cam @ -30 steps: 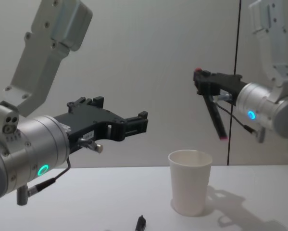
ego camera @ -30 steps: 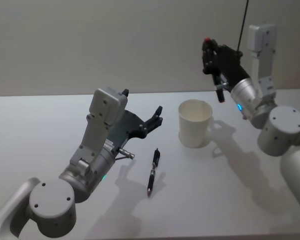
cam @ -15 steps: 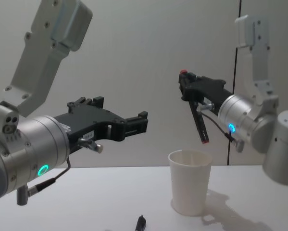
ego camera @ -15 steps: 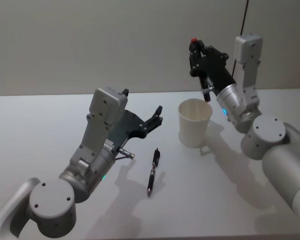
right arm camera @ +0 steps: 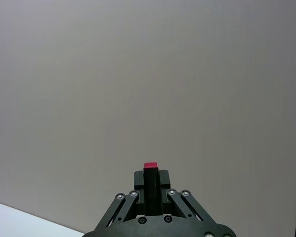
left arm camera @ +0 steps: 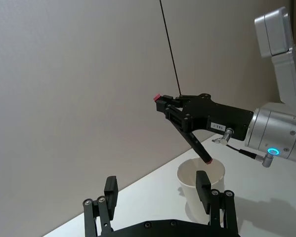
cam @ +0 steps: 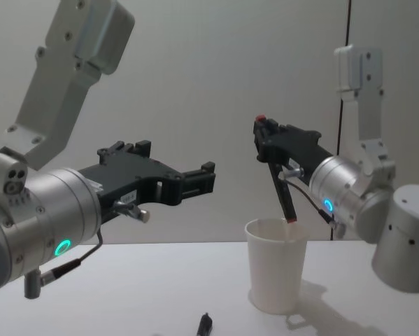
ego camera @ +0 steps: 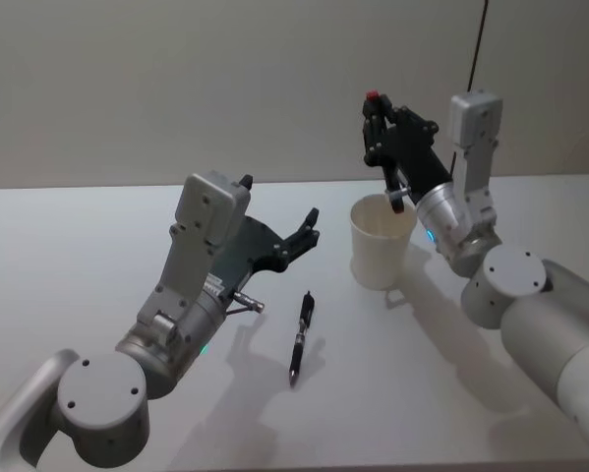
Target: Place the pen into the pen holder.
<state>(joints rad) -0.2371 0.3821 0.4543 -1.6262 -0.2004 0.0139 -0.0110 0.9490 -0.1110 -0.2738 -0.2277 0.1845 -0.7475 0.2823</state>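
Observation:
My right gripper [ego camera: 377,126] is shut on a dark pen [cam: 280,178] with red ends. The pen hangs tilted, its lower tip at the mouth of the pen holder [cam: 278,269], a white paper cup [ego camera: 382,244] standing on the table. The left wrist view shows the pen [left arm camera: 187,133] slanting down to the cup's [left arm camera: 190,181] rim. In the right wrist view the pen's red end [right arm camera: 149,165] sticks up between the closed jaws of the right gripper [right arm camera: 150,180]. My left gripper [ego camera: 310,226] hovers open and empty, left of the cup.
A second dark pen [ego camera: 301,336] lies on the white table [ego camera: 451,393] in front of the left gripper, left of the cup; its end [cam: 205,324] shows in the chest view. A plain wall stands behind the table.
The right gripper has carried the pen left and down, from high beside the cup to over it; the pen's tip now reaches the rim. The left arm has not moved.

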